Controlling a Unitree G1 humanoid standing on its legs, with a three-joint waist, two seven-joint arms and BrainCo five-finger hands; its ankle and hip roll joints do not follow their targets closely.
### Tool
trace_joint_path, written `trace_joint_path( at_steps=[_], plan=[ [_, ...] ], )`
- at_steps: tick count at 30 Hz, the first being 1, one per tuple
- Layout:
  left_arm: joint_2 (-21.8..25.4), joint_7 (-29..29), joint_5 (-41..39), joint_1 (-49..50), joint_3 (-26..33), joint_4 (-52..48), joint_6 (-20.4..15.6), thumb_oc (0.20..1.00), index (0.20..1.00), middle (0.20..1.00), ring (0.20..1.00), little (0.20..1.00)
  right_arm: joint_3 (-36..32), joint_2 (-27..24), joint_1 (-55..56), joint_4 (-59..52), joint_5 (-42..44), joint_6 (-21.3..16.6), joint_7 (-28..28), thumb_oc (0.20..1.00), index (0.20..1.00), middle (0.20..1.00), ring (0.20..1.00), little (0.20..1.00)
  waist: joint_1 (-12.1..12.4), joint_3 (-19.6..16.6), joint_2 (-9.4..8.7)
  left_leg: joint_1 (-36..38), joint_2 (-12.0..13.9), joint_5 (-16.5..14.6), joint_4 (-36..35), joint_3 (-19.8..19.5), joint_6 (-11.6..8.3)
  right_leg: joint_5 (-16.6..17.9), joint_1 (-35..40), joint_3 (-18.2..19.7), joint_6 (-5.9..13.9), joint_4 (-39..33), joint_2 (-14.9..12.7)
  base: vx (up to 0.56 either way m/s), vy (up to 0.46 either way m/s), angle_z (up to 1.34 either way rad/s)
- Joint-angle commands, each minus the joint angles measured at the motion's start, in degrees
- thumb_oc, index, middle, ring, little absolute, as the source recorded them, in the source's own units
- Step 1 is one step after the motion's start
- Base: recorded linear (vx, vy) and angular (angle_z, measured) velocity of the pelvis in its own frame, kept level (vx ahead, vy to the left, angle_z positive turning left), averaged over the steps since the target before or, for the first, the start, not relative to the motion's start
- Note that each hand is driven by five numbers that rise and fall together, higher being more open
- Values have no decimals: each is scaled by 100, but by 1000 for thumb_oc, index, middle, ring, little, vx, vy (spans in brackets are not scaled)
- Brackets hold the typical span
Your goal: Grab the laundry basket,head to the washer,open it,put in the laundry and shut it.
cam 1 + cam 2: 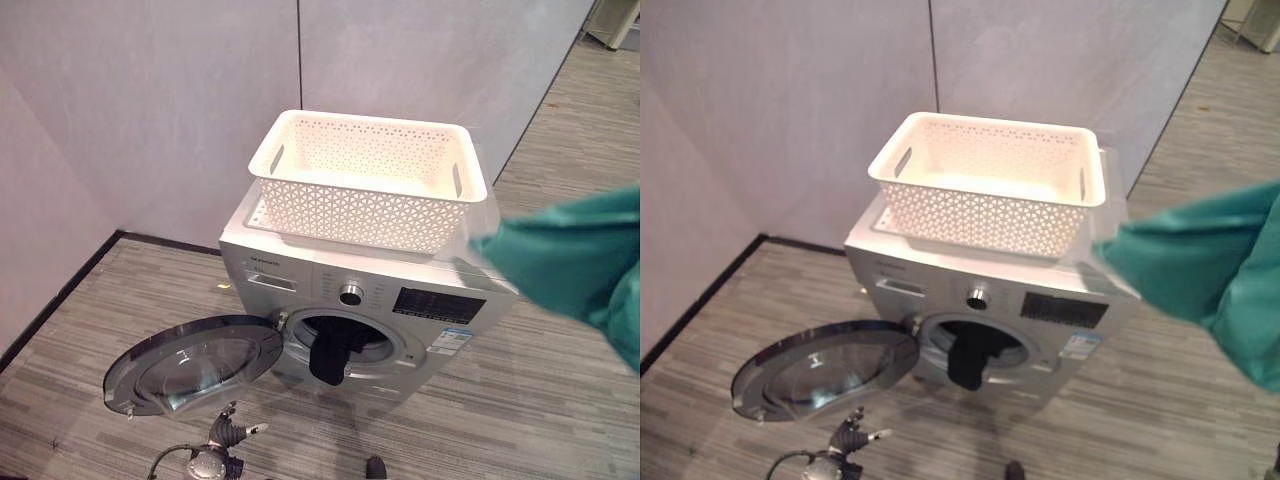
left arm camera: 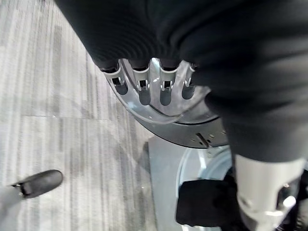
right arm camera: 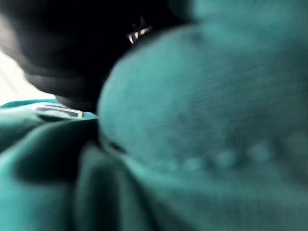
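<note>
you had the white laundry basket (image 1: 368, 180) resting on top of the washer (image 1: 300, 262), and it looked empty from the head views. the round door (image 1: 192, 362) was swung fully open toward the robot's left, low over the floor. one dark garment (image 1: 330, 352) hung half out of the drum opening, draped over the lower rim.

the teal garment (image 1: 580, 262) was high at the right side, well apart from the opening. in the right wrist view this cloth (image 3: 202, 120) pressed right against the camera, so the right hand seemed to carry it, but i cannot tell how its fingers were set.

your left hand (image 2: 151, 84) was low beside the open door, with fingers straight and relaxed, holding nothing.

here is what could have gone wrong, in my judgement. the teal cloth was large and loose, so a part could have stayed outside the rim, like the dark piece did. if you shut the door with any cloth over the rim, it would have caught in the seal and not latched. the open door was also close to the left hand, so a careless swing of that arm could have knocked it.
</note>
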Motion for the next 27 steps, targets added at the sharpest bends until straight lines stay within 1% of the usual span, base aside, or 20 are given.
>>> trace_joint_path(
  at_steps=[1, 2, 4, 7, 8, 9, 10, 11, 13, 16, 17, 19, 21, 24, 25, 27],
  plan=[
    [209, 136, 137, -384, -68, 361, -91, 1000, 1000, 1000, 1000, 1000, -326, -218, -367, -232, 205, -335, 200, 200, 200, 200, 200, 200, 114, 44, -257, 413, -102, -740, 58, 266, 368, -489, 258, 37, 270, 275, -321, -12, -11, -22],
    [189, 130, 143, -371, -36, 403, -97, 1000, 1000, 1000, 1000, 1000, -300, -35, -192, -107, 382, -389, 310, 200, 200, 200, 200, 200, 72, 53, -234, 425, -97, -734, 58, 305, 366, -481, 237, 75, 268, 281, -317, -17, -15, -31],
    [148, 128, 101, -337, 9, 461, -94, 1000, 1000, 1000, 1000, 1000, -37, 393, -12, -117, 661, -452, 495, 200, 200, 200, 200, 200, 5, 63, -198, 445, -86, -726, 58, 391, 359, -462, 208, 143, 265, 282, -314, -26, -12, -23],
    [107, 138, 39, -298, 96, 573, -118, 1000, 1000, 1000, 1000, 1000, 271, 851, 248, 95, 1151, -605, 769, 200, 200, 200, 200, 200, -76, 77, -156, 473, -73, -706, 58, 494, 354, -440, 169, 225, 258, 291, -306, -28, -7, -30],
    [64, 153, -13, -268, 100, 621, -118, 1000, 1000, 1000, 1000, 1000, 678, 1232, 403, 184, 1720, -724, 1089, 200, 200, 200, 200, 200, -115, 115, -124, 485, -75, -690, 58, 553, 351, -417, 146, 272, 258, 291, -303, -2, -4, -24],
    [70, 152, -14, -261, 104, 623, -119, 1000, 1000, 1000, 1000, 1000, 685, 1232, 408, 192, 1732, -732, 1100, 200, 200, 200, 200, 200, -115, 106, -119, 511, -65, -737, 58, 556, 349, -455, 172, 276, 267, 286, -293, -47, -8, -15],
    [39, 160, -76, -243, 71, 684, -119, 1000, 1000, 1000, 1000, 1000, 1247, 1655, 611, 304, 2561, -882, 1554, 200, 200, 200, 200, 200, -142, 179, -102, 526, -62, -677, 58, 613, 336, -420, 138, 304, 248, 310, -292, -46, -7, -6],
    [29, 131, -103, -234, 49, 665, -97, 1000, 1000, 1000, 1000, 1000, 1607, 1819, 694, 402, 3000, -855, 1819, 200, 200, 200, 200, 200, -147, 189, -100, 501, -76, -643, 58, 631, 332, -395, 104, 314, 245, 307, -303, -55, -11, -6],
    [51, 93, -93, -186, -30, 583, -92, 1000, 1000, 1000, 1000, 1000, 2201, 2147, 1013, 730, 3680, -730, 2308, 200, 200, 200, 200, 200, -149, 248, -65, 537, -49, -673, 58, 628, 304, -446, 140, 284, 246, 327, -301, 0, -11, -16],
    [95, 83, -86, -167, -169, 457, -144, 1000, 1000, 1000, 1000, 1000, 2976, 2427, 1202, 1354, 4328, -535, 2837, 200, 200, 200, 200, 200, -108, 308, -34, 456, -57, -590, 58, 574, 274, -438, 110, 213, 230, 369, -342, -17, -17, -6],
    [98, 82, -86, -163, -166, 453, -143, 1000, 1000, 1000, 1000, 1000, 2981, 2423, 1197, 1370, 4337, -545, 2847, 200, 200, 200, 200, 200, -116, 307, -36, 455, -57, -590, 58, 569, 273, -441, 111, 208, 230, 371, -342, -10, -12, 4],
    [144, 84, -104, -112, -231, 254, -179, 1000, 1000, 1000, 1000, 1000, 3356, 2555, 1212, 1829, 4686, -424, 3100, 200, 200, 200, 200, 200, -83, 377, 14, 417, -68, -561, 58, 537, 257, -445, 102, 152, 232, 377, -368, -10, -3, 11],
    [162, 83, -156, -79, -287, 121, -238, 1000, 1000, 1000, 1000, 1000, 3648, 2669, 1138, 2232, 4997, -411, 3277, 200, 200, 200, 200, 200, -46, 467, 71, 369, -86, -528, 58, 487, 251, -432, 86, 116, 237, 374, -400, -16, 1, 26],
    [195, 133, -232, -47, -362, -96, -289, 1000, 1000, 1000, 1000, 1000, 3957, 2784, 977, 2627, 5369, -424, 3410, 200, 200, 200, 200, 200, 23, 637, 192, 247, -133, -467, 58, 434, 241, -397, 6, 48, 253, 369, -458, -51, 25, 12],
    [210, 170, -316, -43, -410, -254, -349, 1000, 1000, 1000, 1000, 1000, 4084, 2828, 811, 2939, 5539, -455, 3452, 200, 200, 200, 200, 200, 70, 769, 279, 132, -166, -419, 58, 408, 235, -367, -71, 6, 268, 366, -504, -95, 35, 14],
    [203, 219, -411, -83, -481, -339, -388, 1000, 1000, 1000, 1000, 1000, 4171, 2877, 611, 3118, 5736, -513, 3452, 200, 200, 200, 200, 200, 110, 915, 357, -14, -203, -364, 58, 379, 231, -334, -178, -14, 272, 370, -546, -84, 20, 14]
  ],
)
